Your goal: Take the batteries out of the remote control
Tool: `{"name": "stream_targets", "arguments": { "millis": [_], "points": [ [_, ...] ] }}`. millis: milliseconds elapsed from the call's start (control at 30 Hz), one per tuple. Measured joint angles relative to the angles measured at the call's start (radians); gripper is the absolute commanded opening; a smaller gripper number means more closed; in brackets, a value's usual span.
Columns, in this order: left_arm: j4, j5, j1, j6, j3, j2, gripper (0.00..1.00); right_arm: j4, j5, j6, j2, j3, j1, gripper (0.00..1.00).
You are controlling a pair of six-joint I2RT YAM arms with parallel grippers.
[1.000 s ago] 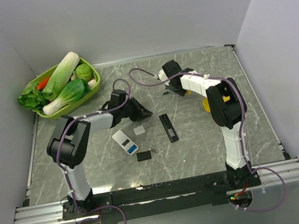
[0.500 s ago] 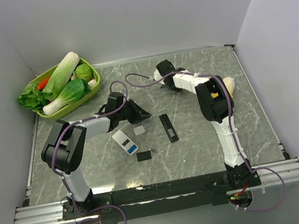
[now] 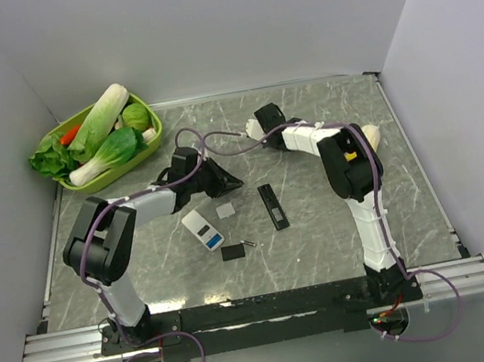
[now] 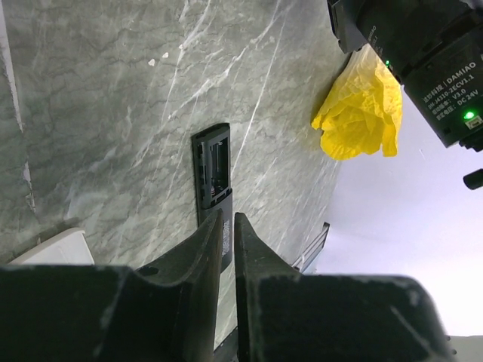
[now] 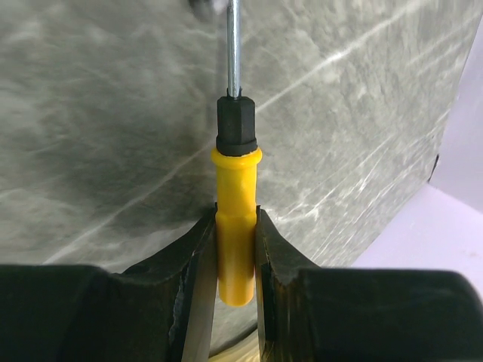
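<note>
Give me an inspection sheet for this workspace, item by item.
Surface: grey marbled table; no spills seen.
Job's things: black remote lies with its cover off and its bay looks empty; white remote to its left; a small slim piece, likely a battery, beside the black cover; grey cover nearby.
Clutter: green basket of vegetables, far left corner; crumpled yellow cloth.
Hands: left hand shut, empty; right hand shut on a yellow screwdriver.
Cables: purple cables loop off both arms.
Surroundings: plain walls on three sides.
</note>
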Motion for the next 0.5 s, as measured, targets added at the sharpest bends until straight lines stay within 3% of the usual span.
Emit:
{"name": "stream_targets", "arguments": {
  "millis": [500],
  "points": [
    [-0.026,-0.035,0.01,0.014,0.0,-0.015,0.2,0.005,-0.033,-0.031,-0.006,-0.003,0.014,0.0]
  ]
}}
